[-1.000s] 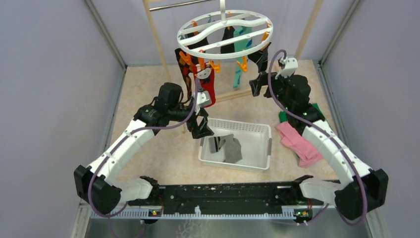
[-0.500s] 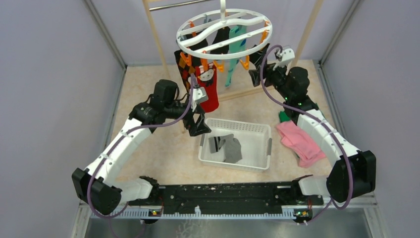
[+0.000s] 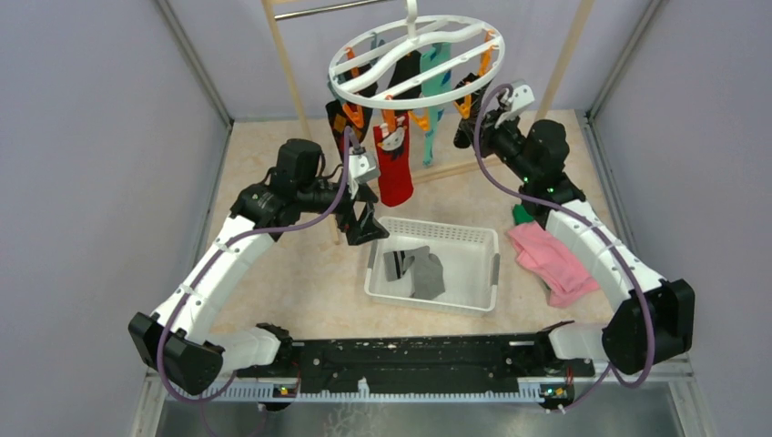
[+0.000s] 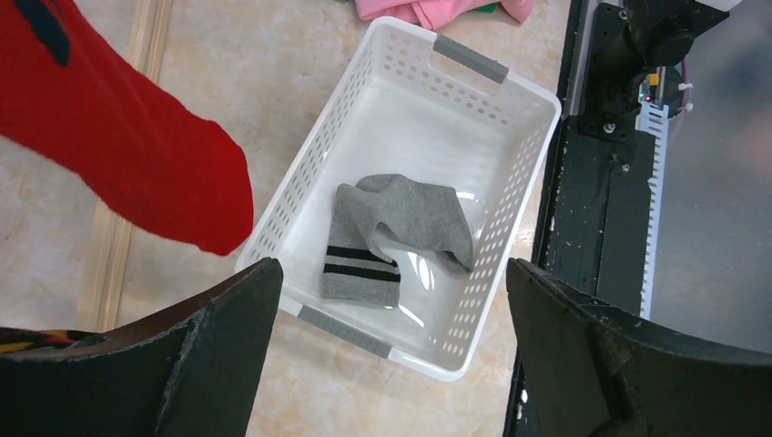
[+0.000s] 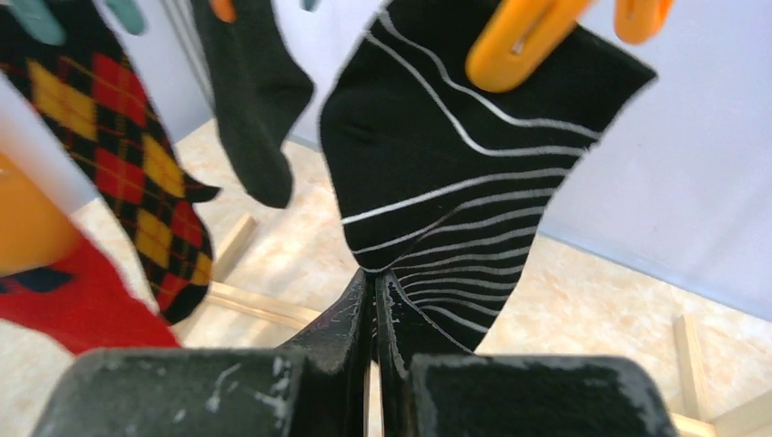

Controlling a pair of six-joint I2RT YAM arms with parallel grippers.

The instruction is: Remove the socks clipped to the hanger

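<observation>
L gripper [image 4: 387, 273], fingers spread & empty, hovers by the white plastic basket [image 3: 473, 238] holding a grey sock [image 4: 401, 223], while R gripper [image 5: 373, 289] has risen & now pinches the black white-striped sock [image 5: 455, 164] under the tilted white round plastic hanger [image 3: 391, 104], so it looks ready to tug.

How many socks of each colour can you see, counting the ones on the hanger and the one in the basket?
Red sock: 1
Teal sock: 1
Argyle sock: 1
Plain black sock: 1
Black white-striped sock: 1
Grey sock: 1
Total: 6
</observation>
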